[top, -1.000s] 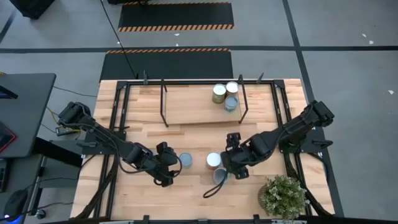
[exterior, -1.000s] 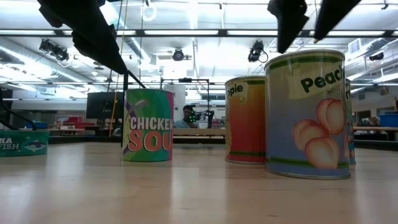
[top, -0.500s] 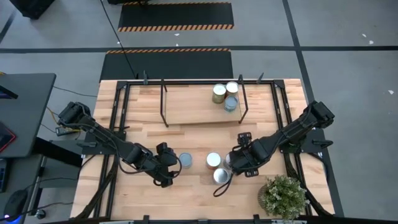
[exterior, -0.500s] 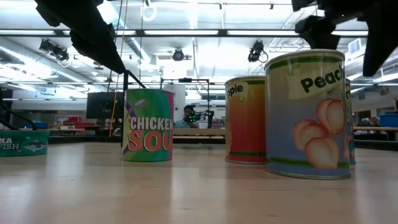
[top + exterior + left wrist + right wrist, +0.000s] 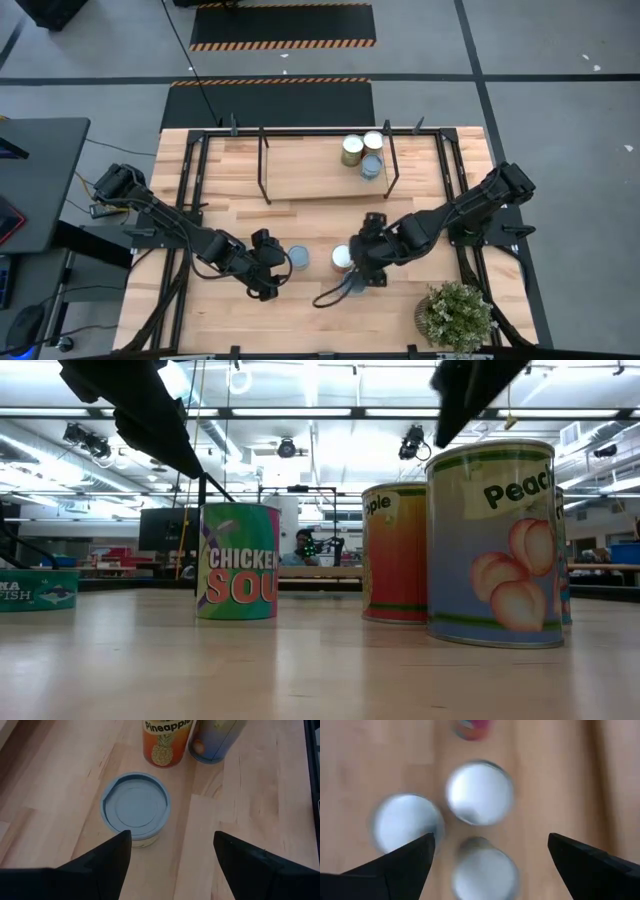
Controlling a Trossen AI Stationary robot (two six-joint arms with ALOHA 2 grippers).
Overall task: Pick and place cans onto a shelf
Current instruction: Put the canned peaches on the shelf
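- Wooden shelf [image 5: 310, 170] in its black rod frame stood along the far edge of the surface [image 5: 250, 310], and three cans [image 5: 362, 155] were already bunched at its right end, packed close so the rest of the board stayed free.
- Blue-lidded can [image 5: 298, 258] sat near the front edge, left of the middle; the left tool [image 5: 275, 262] hung just beside it with fingers [image 5: 107, 860] spread, seemingly lined up to straddle it.
- Three more cans waited near the front edge, the pineapple can [image 5: 342, 257] and two others mostly hidden under the right arm.
- The right tool [image 5: 362, 262] hovered over those three, fingers [image 5: 402, 862] spread wide, probably choosing one to take.
- Compared with a second ago, the right arm had swung out toward the plant [image 5: 458, 315] and come back over the three; its fingers had widened, while the left arm and every can stayed put.
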